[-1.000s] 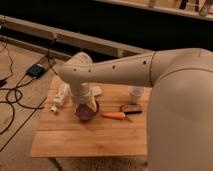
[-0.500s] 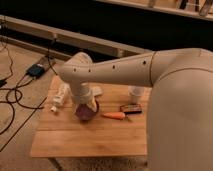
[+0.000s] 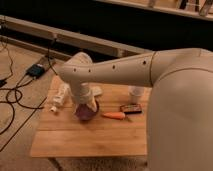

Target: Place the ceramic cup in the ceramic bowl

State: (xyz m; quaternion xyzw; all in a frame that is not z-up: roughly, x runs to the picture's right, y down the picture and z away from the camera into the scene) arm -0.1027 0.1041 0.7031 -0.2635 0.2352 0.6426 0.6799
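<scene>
The dark purple-maroon ceramic bowl (image 3: 86, 113) sits on the wooden table (image 3: 90, 137), left of the middle. My gripper (image 3: 85, 104) hangs from the big white arm (image 3: 115, 75) and points down right over the bowl, covering its upper part. The small white ceramic cup (image 3: 135, 93) stands upright on the table to the right of the bowl, close to the arm, apart from the gripper.
A long white bottle (image 3: 60, 96) lies at the table's left edge. An orange carrot (image 3: 114, 115) and a small dark box (image 3: 131, 108) lie right of the bowl. A pale lump (image 3: 96, 91) lies behind the gripper. Cables and a power brick (image 3: 36, 70) are on the floor at left.
</scene>
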